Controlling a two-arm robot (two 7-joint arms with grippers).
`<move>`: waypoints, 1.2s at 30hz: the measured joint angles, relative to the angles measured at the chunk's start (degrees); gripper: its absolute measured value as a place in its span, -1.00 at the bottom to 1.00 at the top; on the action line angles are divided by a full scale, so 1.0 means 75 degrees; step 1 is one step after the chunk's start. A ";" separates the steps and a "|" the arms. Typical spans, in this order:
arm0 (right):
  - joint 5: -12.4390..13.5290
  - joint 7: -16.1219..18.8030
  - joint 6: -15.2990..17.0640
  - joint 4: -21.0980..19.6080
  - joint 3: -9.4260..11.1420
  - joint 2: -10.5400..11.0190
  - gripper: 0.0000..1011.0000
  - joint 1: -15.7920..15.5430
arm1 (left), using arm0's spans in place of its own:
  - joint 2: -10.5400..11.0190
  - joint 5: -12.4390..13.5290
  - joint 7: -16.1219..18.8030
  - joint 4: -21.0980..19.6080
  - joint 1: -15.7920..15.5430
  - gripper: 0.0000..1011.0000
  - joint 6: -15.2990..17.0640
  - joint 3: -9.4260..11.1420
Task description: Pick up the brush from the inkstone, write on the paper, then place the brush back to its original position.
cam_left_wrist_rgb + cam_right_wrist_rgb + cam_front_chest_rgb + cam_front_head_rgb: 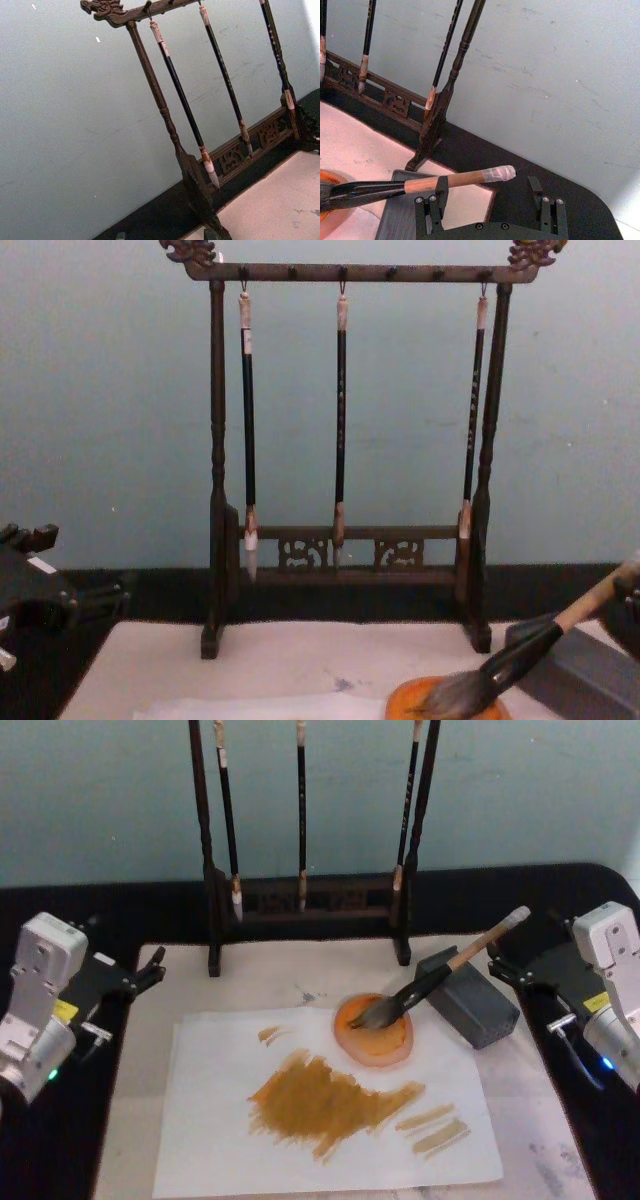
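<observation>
The brush (450, 965) lies at a slant, its tan handle propped on the grey inkstone (475, 1005) and its grey bristles in an orange dish (373, 1028). It also shows in the chest view as the brush (525, 650) and in the right wrist view as the brush (455, 181). The white paper (210, 1140) carries broad brown strokes. My right gripper (500, 967) is open just right of the handle's taped end, holding nothing; in the right wrist view, the right gripper (488, 195) frames that end between its fingers. My left gripper (150, 972) stays open at the mat's left edge.
A dark wooden brush rack (305, 910) with three thin hanging brushes stands behind the mat; it also shows as the rack (345, 560). The cream felt mat (540, 1140) lies on a black table, and a pale wall rises behind.
</observation>
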 joint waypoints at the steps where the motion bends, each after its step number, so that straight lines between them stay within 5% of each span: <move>1: -0.0001 0.0000 0.0000 0.0000 0.0001 0.0000 0.98 0.0000 | 0.0000 0.0000 0.0000 0.0000 0.0000 1.00 0.0000 0.0000; 36: -0.0007 -0.0001 0.0001 -0.0001 0.0007 0.0000 0.98 0.0000 | 0.0000 0.0000 0.0000 0.0000 0.0000 1.00 0.0000 0.0000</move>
